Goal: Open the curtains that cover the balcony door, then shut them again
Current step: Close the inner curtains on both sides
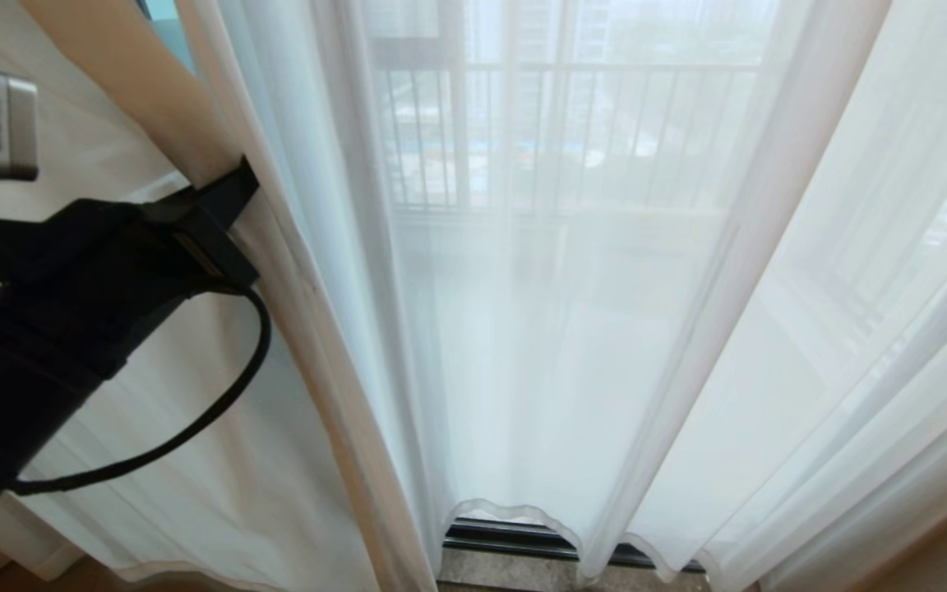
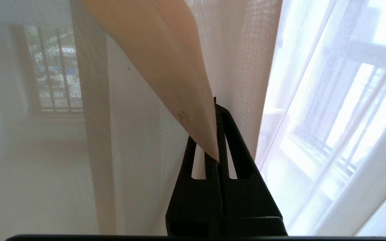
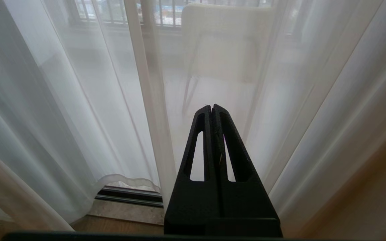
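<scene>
Between left gripper (image 2: 217, 110) fingers — curtains (image 1: 572, 329) (beige-edged fold) — pinched.

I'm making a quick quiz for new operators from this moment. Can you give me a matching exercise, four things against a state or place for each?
Things:
1. left end effector
2. right end effector
3. curtains
4. railing

States or places:
A. shut, holding nothing
B. hanging to the floor track, see-through
C. outside, behind the fabric
D. shut on the curtain's edge fold

Pairs: 1-D, 2-A, 3-B, 4-C
</scene>
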Robot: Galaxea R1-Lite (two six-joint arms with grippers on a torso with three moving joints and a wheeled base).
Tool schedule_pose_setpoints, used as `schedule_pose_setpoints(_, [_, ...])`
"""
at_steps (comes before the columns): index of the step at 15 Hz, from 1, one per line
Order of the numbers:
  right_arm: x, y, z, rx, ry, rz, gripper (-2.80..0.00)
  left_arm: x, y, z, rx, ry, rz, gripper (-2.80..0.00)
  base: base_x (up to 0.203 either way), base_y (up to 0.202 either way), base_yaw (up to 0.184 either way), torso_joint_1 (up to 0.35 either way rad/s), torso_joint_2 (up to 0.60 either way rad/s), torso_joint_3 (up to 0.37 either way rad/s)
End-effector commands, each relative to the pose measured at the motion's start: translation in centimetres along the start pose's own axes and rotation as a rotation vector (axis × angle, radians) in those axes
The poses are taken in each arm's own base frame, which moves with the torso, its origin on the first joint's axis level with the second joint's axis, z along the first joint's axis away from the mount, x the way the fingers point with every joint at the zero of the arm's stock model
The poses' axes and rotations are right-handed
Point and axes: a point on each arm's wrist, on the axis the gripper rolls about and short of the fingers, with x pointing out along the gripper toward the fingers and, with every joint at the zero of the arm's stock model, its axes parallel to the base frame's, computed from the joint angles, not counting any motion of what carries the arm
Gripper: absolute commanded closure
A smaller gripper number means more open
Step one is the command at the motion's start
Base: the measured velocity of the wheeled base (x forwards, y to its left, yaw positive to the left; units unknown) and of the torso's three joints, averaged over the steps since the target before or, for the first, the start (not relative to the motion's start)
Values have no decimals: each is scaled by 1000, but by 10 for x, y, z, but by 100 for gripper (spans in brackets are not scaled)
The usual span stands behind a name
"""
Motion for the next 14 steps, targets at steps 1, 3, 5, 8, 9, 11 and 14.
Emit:
schedule_pose_setpoints(1, [0,0,0,-1,1,0,0,-7,1,10,-8,-38,-2,0,0,0,0,0,0,0])
schedule_pose_setpoints(3, [0,0,0,-1,1,1,0,-11,2,15,-12,-59,1,0,0,0,0,0,0,0])
schedule_pose_setpoints(5, [0,0,0,-1,1,1,0,-17,3,19,-16,-74,1,0,0,0,0,0,0,0])
schedule_pose_setpoints(8, [0,0,0,-1,2,1,0,-35,6,20,-16,-79,-3,0,0,0,0,0,0,0])
schedule_pose_setpoints(9, [0,0,0,-1,2,1,0,-40,8,24,-18,-94,2,0,0,0,0,0,0,0])
schedule_pose_setpoints(11, [0,0,0,-1,1,1,0,-47,9,32,-24,-128,7,0,0,0,0,0,0,0])
schedule_pose_setpoints(14, [0,0,0,-1,1,0,0,-50,11,40,-25,-161,14,0,0,0,0,0,0,0])
